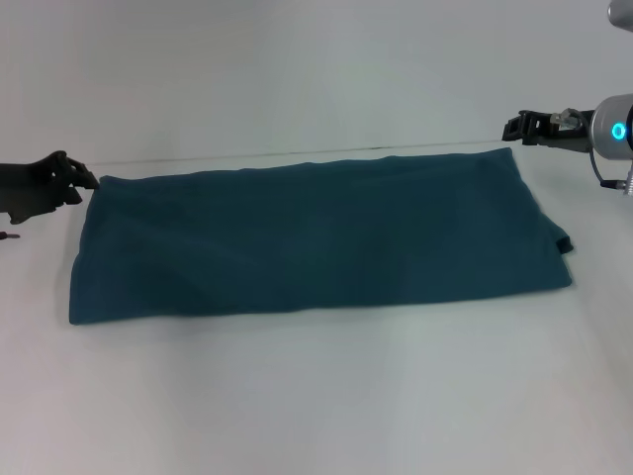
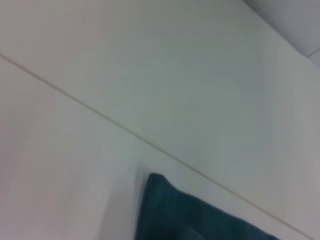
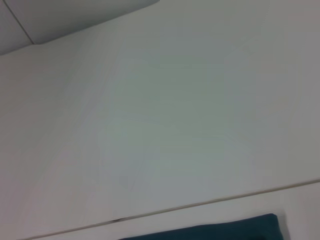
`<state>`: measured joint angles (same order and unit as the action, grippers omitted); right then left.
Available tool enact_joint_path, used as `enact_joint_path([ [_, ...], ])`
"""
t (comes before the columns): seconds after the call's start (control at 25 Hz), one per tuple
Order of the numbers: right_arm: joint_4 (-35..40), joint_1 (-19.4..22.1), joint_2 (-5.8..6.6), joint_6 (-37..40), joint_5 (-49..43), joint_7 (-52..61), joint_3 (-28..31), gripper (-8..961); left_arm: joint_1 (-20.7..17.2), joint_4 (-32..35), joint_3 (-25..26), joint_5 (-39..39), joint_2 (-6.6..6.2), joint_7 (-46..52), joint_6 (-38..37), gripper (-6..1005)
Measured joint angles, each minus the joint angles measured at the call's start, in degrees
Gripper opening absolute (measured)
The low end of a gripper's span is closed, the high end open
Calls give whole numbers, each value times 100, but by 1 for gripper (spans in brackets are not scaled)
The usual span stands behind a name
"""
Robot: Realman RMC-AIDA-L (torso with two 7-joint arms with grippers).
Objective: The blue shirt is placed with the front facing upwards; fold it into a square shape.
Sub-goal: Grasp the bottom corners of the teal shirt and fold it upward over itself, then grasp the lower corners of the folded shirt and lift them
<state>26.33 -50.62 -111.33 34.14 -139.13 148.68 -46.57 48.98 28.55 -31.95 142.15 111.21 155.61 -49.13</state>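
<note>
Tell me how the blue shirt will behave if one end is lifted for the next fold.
The blue shirt lies flat as a long folded band, so it will probably sag and drape, not stay stiff. Its stacked layers may slide apart. It looks light; a layer already pokes out at the right end.

Blue shirt (image 3: 220, 232) edge on white table (image 3: 165, 125); seam behind.

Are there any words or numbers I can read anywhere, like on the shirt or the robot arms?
None: the blue shirt lies folded into a long band with only plain cloth showing.
None on the left gripper or right gripper.
None on the table.
</note>
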Motion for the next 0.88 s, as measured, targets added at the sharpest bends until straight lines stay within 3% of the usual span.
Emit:
enact_joint_path([
  [0.08,-29,0,21,17,0,1,12,264,-13,23,4,-66,-1,-52,25,138],
  [0.2,-45,24,58,54,2,10,40,402,-29,45,5,-114,-2,-95,31,271],
  [0.44,-54,64,171,316,21,72,52,477,-80,116,-3,-225,-15,-100,-17,492],
  [0.6,78,162,255,949,299,-135,171,527,-224,332,1,-487,-22,-223,-379,589],
  [0.68,285,349,257,1493,729,-512,363,569,-383,542,8,-813,22,-386,-674,618],
  [0.88,776,1199,120,3040,2449,-1798,724,721,-1135,1155,-4,-1986,280,-932,-1442,640],
])
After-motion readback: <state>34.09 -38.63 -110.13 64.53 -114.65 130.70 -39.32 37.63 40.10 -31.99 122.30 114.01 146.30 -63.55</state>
